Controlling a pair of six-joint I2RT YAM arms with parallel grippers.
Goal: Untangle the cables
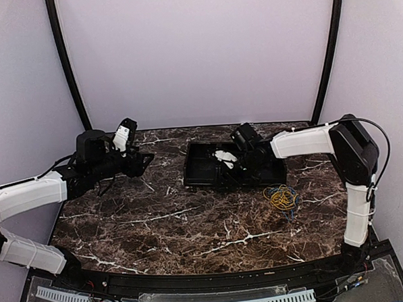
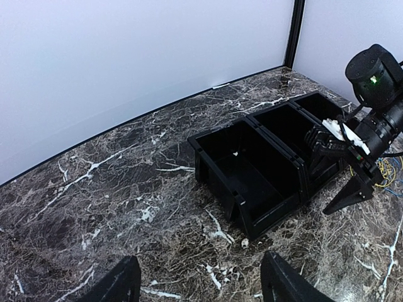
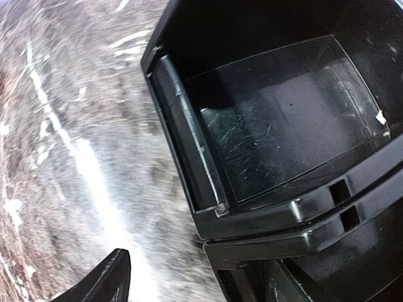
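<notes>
The cables are a small tangle of yellow, blue and black wires lying on the marble table in front of the right end of the black bins. They also show at the right edge of the left wrist view. My right gripper hangs over the front of the bins, well left of the cables. In the right wrist view the right gripper looks open and empty, with both fingertips showing. My left gripper is at the far left. In its own view the left gripper is open and empty above bare marble.
A row of joined black bins stands at the middle back of the table; they look empty in the left wrist view and in the right wrist view. White walls enclose the table at the back and sides.
</notes>
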